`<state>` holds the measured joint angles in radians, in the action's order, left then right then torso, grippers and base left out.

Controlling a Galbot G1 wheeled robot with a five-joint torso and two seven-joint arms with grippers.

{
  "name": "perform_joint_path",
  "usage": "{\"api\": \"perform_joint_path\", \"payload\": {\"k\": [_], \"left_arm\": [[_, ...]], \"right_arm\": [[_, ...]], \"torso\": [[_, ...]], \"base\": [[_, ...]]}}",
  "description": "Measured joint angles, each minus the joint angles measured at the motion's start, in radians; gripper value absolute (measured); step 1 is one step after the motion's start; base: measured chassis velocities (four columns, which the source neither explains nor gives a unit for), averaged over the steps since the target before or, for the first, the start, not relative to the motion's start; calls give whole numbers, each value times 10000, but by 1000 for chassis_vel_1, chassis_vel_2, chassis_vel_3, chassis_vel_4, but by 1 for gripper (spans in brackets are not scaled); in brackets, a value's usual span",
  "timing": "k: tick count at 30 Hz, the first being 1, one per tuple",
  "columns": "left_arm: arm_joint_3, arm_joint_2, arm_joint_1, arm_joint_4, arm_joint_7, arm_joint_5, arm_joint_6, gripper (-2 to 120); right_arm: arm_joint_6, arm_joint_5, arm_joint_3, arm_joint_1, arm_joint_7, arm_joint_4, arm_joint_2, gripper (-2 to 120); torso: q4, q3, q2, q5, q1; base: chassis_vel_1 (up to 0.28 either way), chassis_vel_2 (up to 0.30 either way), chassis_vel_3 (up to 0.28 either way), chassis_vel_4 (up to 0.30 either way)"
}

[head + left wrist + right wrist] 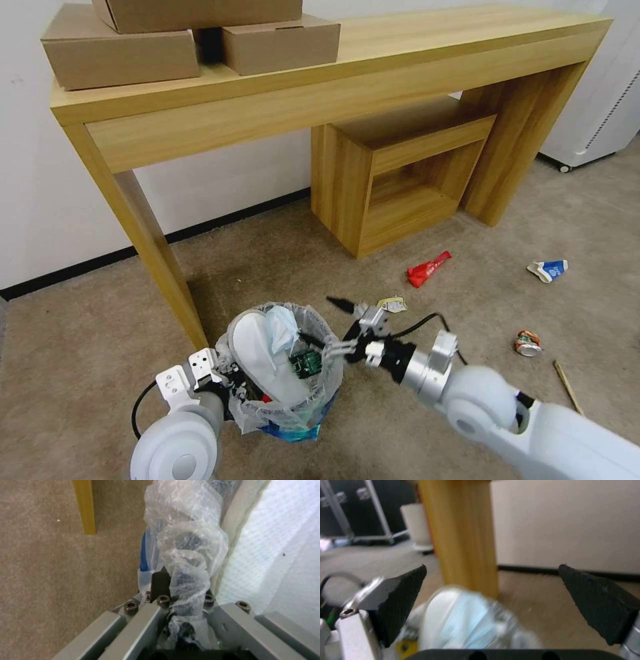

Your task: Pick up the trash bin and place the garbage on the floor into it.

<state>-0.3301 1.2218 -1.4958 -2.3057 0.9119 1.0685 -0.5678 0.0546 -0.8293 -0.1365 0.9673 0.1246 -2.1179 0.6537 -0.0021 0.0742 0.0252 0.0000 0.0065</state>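
We hold our left gripper (223, 381) low with its fingers (160, 583) clamped on the trash bin (293, 400) rim. Our right gripper (327, 323) reaches across, fingers (403, 587) spread wide.

We see the trash bin (287, 373) directly left of the right gripper (327, 323), a slipper (263, 357) in it; wrapper (428, 268), carton (548, 270), can (527, 343) lie right of the gripper on the floor (467, 300).

Honestly can't read a single word or number anywhere. The red wrapper (429, 268) at roughly 3 o'clock from the bin and the blue-white carton (549, 269) further out probably carry print, but it's illegible.
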Motion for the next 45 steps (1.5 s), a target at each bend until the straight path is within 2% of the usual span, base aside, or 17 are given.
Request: {"api": "perform_joint_path", "payload": {"k": [6,7,10,17,28,33,39,45], "left_arm": [[-43,-130,93,-58,-375,-126,103,0],[-43,-130,93,-58,-375,-126,103,0],[-58,-268,171,-136,-785,-129,370,0],[-105,-499,259,-281,-1357,20,721,0],[-324,-962,217,-352,-1124,444,667,0],[-133,-1026,98,-550,-1005,476,491,0],[246,-1049,-78,-628,-886,429,172,0],[338,-1084,-60,-663,-849,498,46,0]], "right_arm": [[-173,-31,1453,452,-648,-33,33,100],[-173,-31,1453,452,-648,-33,33,100],[-1054,186,2230,854,-2036,122,212,100],[-1401,340,2629,1214,-2905,348,564,100],[-1486,469,3375,1835,-2985,243,593,100],[-1548,413,3842,2183,-2986,71,540,100],[-1906,1078,4672,2683,-3430,144,363,100],[-2018,1089,4928,2783,-3776,360,382,100]], "torso": [[0,-1,0,-2,0],[0,-1,0,-2,0],[-1,-1,0,0,0],[0,0,0,1,0],[-1,0,0,1,0],[0,-1,0,0,-1],[-1,-1,0,0,0],[0,-1,0,0,-1]], "base": [[0,0,0,0],[0,0,0,0],[0,0,0,0],[0,0,0,0],[0,0,0,0],[0,0,0,0],[0,0,0,0],[0,0,0,0]]}}
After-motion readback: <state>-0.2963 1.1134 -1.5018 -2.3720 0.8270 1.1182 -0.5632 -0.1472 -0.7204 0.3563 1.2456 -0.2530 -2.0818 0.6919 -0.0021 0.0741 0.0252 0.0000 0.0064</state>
